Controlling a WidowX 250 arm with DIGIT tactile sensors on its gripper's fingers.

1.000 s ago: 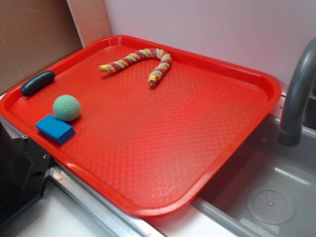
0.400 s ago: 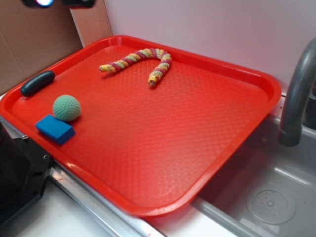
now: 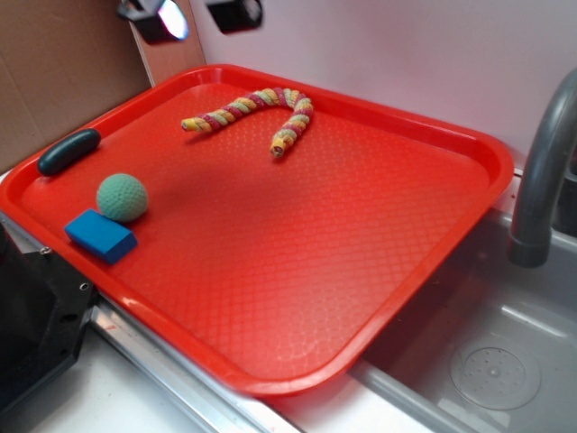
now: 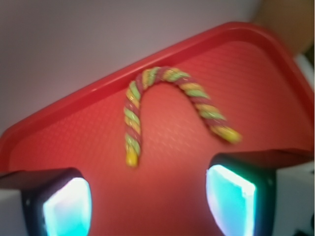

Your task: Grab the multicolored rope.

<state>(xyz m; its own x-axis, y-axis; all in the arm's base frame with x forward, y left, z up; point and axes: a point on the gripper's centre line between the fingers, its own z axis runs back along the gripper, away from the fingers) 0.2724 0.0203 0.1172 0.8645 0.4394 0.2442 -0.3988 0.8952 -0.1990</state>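
Observation:
The multicolored rope [image 3: 255, 112] lies bent in an arch near the far rim of the red tray [image 3: 297, 262], striped yellow, pink-red and green. In the wrist view the rope [image 4: 162, 98] curves ahead of the jaws, both ends pointing toward me. My gripper [image 3: 196, 16] hangs high at the top left of the exterior view, above the tray's far left corner and apart from the rope. It is open, its two glowing pads [image 4: 66, 206] wide apart with only bare tray between them.
A green knitted ball [image 3: 122, 198] and a blue block [image 3: 100, 234] sit at the tray's left front. A dark oblong object [image 3: 68, 151] rests on the left rim. A grey faucet [image 3: 541, 171] and sink basin [image 3: 487, 361] are to the right. A wall stands behind.
The gripper has entered the exterior view from the top left and moved rightward and down, toward the tray's far side. The rope and other objects have not moved.

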